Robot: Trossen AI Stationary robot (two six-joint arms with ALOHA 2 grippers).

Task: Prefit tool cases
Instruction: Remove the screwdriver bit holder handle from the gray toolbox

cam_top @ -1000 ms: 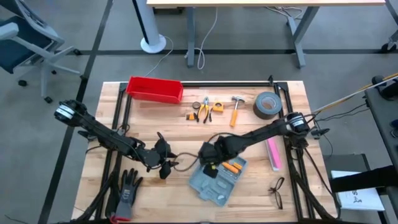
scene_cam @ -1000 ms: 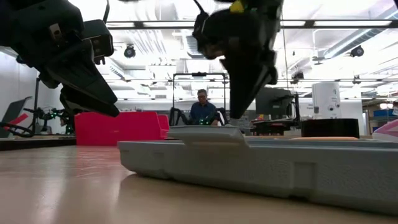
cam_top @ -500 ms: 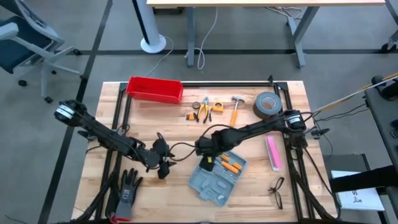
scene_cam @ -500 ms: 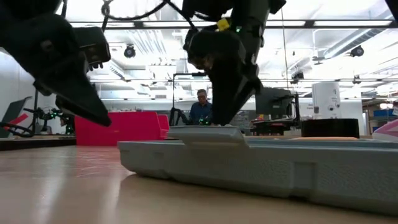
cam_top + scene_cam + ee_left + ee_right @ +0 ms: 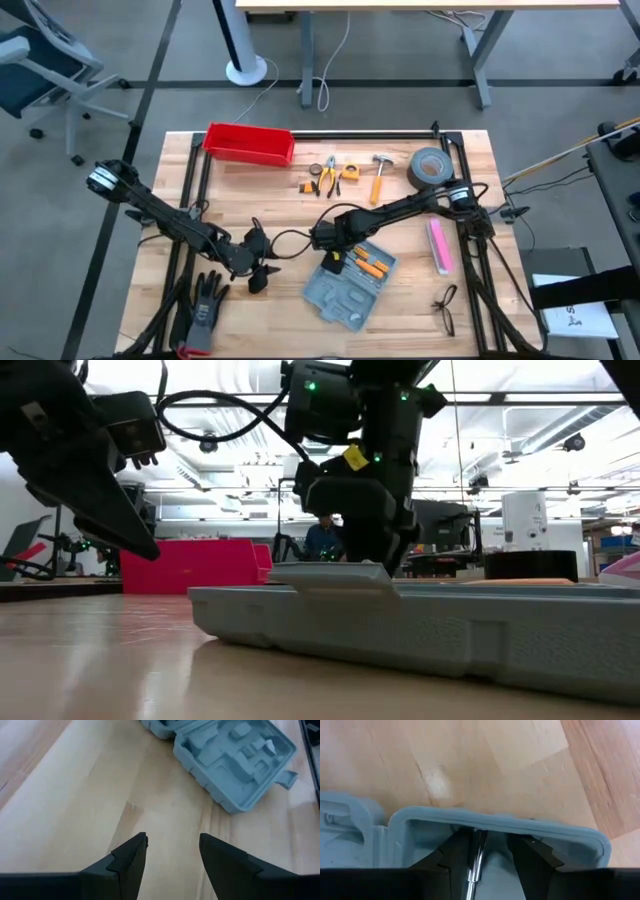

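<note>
The grey-blue tool case (image 5: 350,285) lies open on the table, its moulded inside up, with orange-handled tools (image 5: 368,266) in its far half. My right gripper (image 5: 330,252) points down into the case's far left corner (image 5: 495,817). It is open, and a shiny metal shaft (image 5: 474,857) stands between its fingers. In the low view it stands behind the case's latch (image 5: 335,575). My left gripper (image 5: 255,272) hangs open over bare wood left of the case (image 5: 235,760), with nothing between its fingers. My right gripper's fingers come from above, one on either side of the metal shaft (image 5: 475,845) just inside the case's rim. The shaft runs along the fingers, close to one finger (image 5: 454,852). I cannot tell whether that finger touches it.
A red bin (image 5: 250,143) stands at the far left. Pliers (image 5: 328,172), a hammer (image 5: 378,176) and a tape roll (image 5: 430,168) lie along the far side. A pink object (image 5: 438,245) and glasses (image 5: 445,308) lie to the right, and dark gloves (image 5: 205,305) lie near left.
My right gripper has come down at the case's far left corner. In the low view its fingers, shut to a point before, now stand apart at the case's rim. The case has stayed where it was.
</note>
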